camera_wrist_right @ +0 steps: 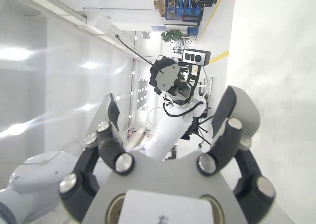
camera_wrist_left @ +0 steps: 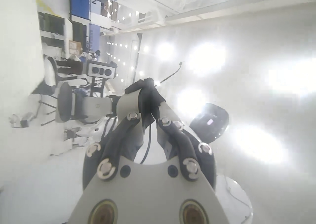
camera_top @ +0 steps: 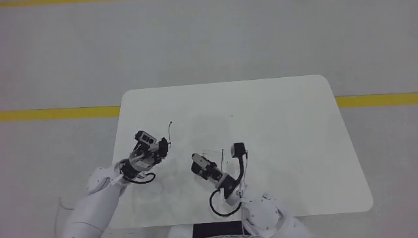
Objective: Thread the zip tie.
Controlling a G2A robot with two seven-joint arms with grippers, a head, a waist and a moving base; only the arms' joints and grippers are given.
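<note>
A thin black zip tie [camera_top: 170,132] sticks out of my left gripper [camera_top: 161,148] over the table's near left part, its small head at the far end. In the left wrist view that gripper [camera_wrist_left: 149,101] is shut on the zip tie [camera_wrist_left: 170,75], and the tail hangs back between the fingers. My right gripper [camera_top: 196,161] is a short way to its right and faces it. In the right wrist view its fingers [camera_wrist_right: 112,110] stand wide apart around nothing, with the left gripper [camera_wrist_right: 164,79] and the zip tie [camera_wrist_right: 130,49] straight ahead and apart from it.
The white table [camera_top: 294,120] has rounded corners, and bare surface stretches to the right and far side of both arms. Grey floor with yellow lines [camera_top: 59,114] surrounds it. A black cable loops beside the right arm [camera_top: 219,205].
</note>
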